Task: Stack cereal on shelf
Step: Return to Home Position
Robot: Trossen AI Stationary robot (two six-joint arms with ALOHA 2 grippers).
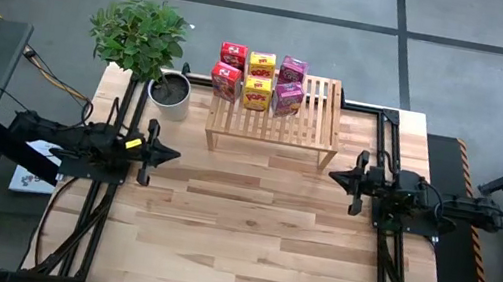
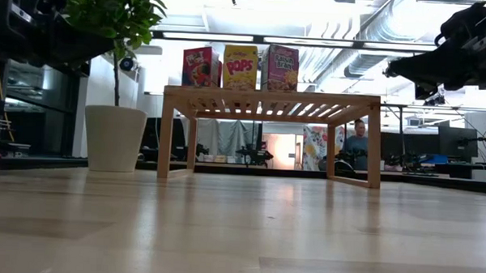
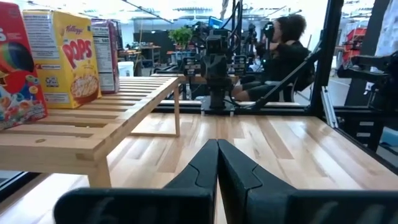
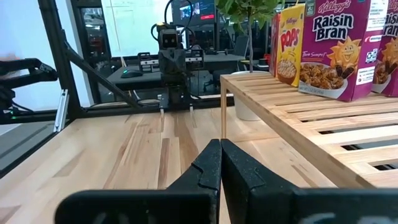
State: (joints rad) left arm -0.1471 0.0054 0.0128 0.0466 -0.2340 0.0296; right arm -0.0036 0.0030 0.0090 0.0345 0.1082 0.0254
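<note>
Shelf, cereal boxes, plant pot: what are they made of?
Shelf: light wood, looks raw or lightly sealed; grain shows on the slats. Cereal boxes: thin printed cardboard with crisp folded edges. Plant pot: smooth, plain white, either ceramic or plastic; cannot tell which.

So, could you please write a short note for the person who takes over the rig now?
Left gripper: shut, empty, at the left side of the table, pointing inward.
Right gripper: shut, empty, at the right side.
Cereal boxes: all six stand on the shelf in two rows of red, yellow, pink, toward the end nearer the potted plant.
Done: stacking.
Left: perhaps only parking the arms.
</note>
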